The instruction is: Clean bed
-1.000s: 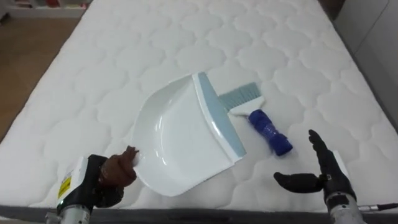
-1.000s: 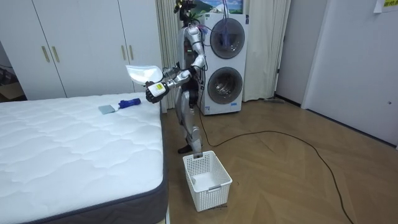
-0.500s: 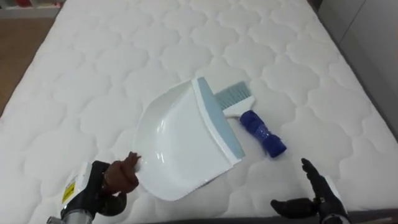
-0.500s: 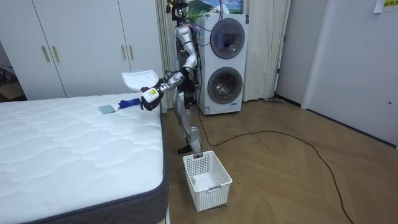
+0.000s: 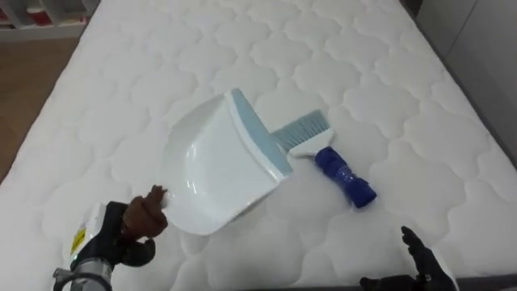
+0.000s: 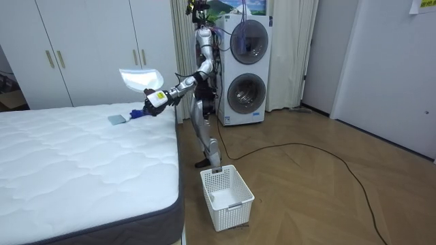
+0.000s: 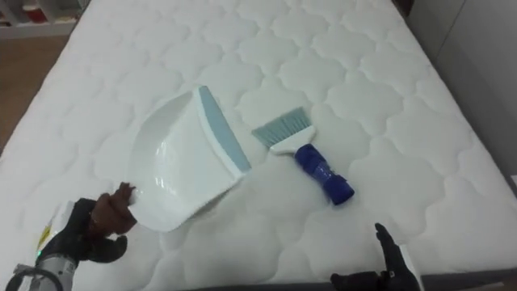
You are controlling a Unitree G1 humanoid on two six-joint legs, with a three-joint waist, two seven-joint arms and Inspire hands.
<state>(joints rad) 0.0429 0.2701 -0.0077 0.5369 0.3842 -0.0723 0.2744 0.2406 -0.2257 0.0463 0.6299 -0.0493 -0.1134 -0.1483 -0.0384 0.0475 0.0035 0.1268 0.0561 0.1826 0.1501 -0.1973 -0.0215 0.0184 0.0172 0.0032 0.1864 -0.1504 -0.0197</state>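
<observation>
My left hand (image 5: 133,225) (image 7: 103,217) is shut on the handle of a white dustpan (image 5: 216,171) (image 7: 178,174) with a pale blue lip, held in the air above the white quilted mattress (image 5: 323,73). A hand brush (image 5: 327,153) (image 7: 305,157) with pale bristles and a blue handle lies on the mattress just right of the pan. My right hand (image 5: 420,259) (image 7: 386,259) hangs at the lower right, fingers straight, apart from the brush. In the room view I stand at the bed's end with the dustpan (image 6: 138,79) raised over the mattress (image 6: 68,163).
A white laundry basket (image 6: 227,196) stands on the wood floor beside the bed's corner. Stacked washing machines (image 6: 244,68) stand behind me and white wardrobes (image 6: 82,47) along the wall. Wood floor (image 5: 24,89) shows left of the mattress.
My left arm has swung the dustpan further left and out over the bed. My right hand has dropped lower in view. The brush has stayed put.
</observation>
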